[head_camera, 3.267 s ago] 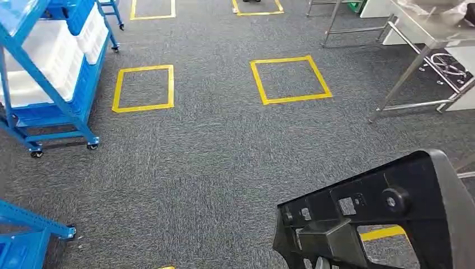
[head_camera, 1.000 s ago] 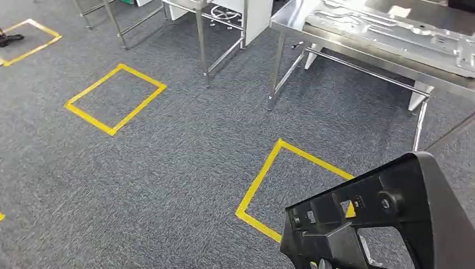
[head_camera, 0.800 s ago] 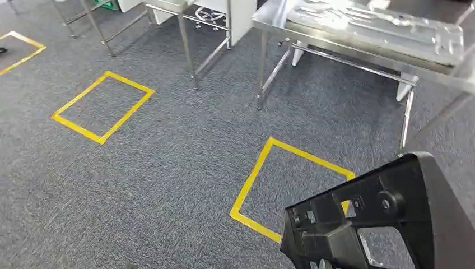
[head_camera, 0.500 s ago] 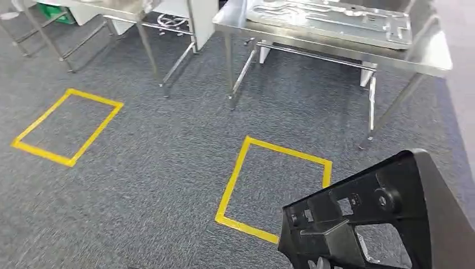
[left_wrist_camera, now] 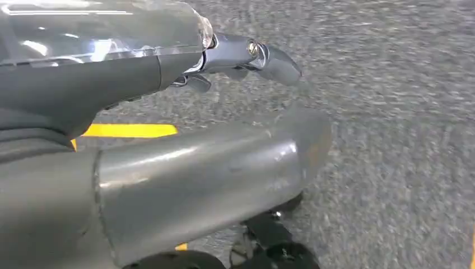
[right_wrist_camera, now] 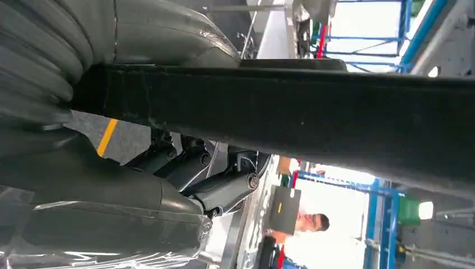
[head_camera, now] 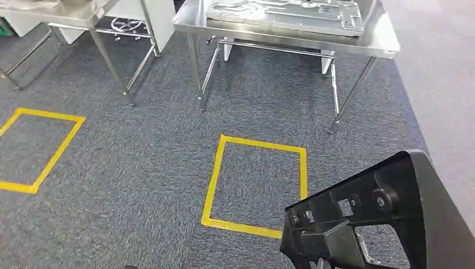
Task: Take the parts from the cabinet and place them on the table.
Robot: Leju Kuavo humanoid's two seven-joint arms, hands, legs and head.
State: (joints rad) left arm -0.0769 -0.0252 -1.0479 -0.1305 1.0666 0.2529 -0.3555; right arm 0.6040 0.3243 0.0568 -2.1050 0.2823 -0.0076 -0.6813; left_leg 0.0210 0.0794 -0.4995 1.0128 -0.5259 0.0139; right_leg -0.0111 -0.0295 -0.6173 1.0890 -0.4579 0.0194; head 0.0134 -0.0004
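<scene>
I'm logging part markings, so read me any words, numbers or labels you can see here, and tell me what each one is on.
No readable text in any view.
Black plastic part held by the right hand: no lettering visible.
Metal panel on the steel table: no legible marks.
Yellow floor square: plain tape, no characters.
Dark box with a small yellow mark: too blurred to read.

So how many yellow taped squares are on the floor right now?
2. One yellow taped square lies on the carpet in front of the steel table; the other is at the left edge, cut off. More may lie outside the picture.
</scene>
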